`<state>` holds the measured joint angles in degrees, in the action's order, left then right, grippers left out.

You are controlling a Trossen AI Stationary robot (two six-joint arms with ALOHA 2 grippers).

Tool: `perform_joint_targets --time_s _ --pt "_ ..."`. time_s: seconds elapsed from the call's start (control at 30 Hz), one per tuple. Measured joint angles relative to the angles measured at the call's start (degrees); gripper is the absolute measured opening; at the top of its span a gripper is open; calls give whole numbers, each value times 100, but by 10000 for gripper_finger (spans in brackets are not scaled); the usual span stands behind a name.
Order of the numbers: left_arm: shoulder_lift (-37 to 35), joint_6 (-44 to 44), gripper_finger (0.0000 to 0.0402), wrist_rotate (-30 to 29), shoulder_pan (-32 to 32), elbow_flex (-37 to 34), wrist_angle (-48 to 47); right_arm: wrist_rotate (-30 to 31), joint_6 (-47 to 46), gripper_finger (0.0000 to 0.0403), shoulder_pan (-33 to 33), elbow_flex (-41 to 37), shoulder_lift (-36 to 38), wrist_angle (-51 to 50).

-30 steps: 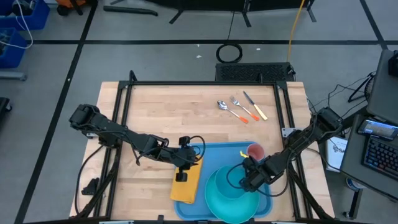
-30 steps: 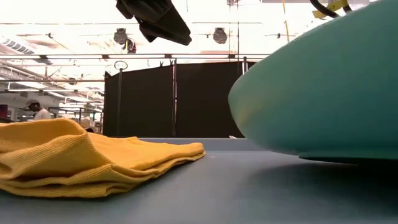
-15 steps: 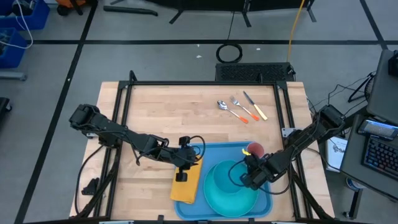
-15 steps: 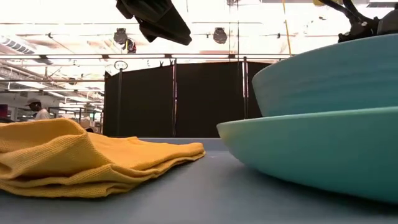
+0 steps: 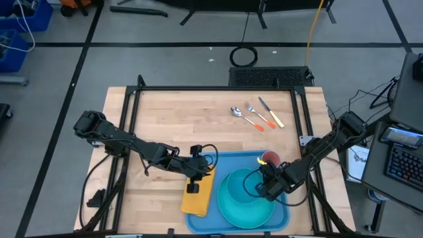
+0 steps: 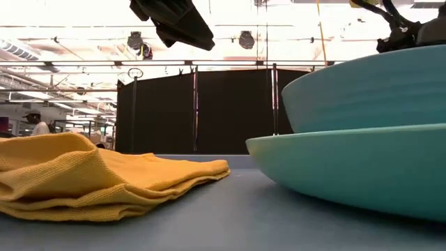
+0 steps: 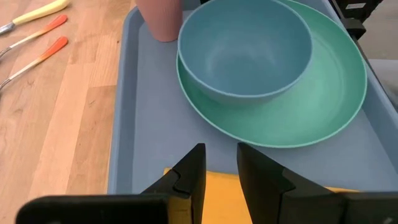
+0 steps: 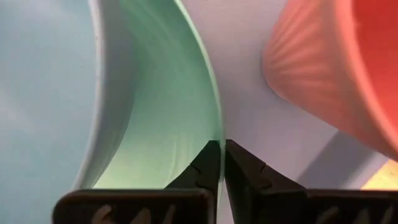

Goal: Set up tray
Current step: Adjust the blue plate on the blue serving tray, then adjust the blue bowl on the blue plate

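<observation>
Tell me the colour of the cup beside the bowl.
Pink-salmon cup, clearest in the left wrist view.

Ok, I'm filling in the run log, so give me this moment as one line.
left gripper: open over napkin | right gripper: shut on plate rim | bowl: on plate | tray: holds all but the cutlery

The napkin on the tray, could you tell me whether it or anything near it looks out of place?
The yellow napkin hangs over the blue tray's left rim onto the table rather than lying inside. The bowl sits off-centre on the teal plate, toward the pink cup.
</observation>
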<state>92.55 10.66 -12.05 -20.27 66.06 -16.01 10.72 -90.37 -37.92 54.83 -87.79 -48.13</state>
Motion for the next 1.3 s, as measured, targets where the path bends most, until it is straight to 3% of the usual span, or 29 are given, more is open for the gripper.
perform_joint_targets --time_s 0.53,1.3 --pt "0 2 93 5 0 0 -4 114 566 117 72 2 38 235" --pt "0 -1 93 15 -1 0 -39 -48 1701 118 -212 4 1140 734"
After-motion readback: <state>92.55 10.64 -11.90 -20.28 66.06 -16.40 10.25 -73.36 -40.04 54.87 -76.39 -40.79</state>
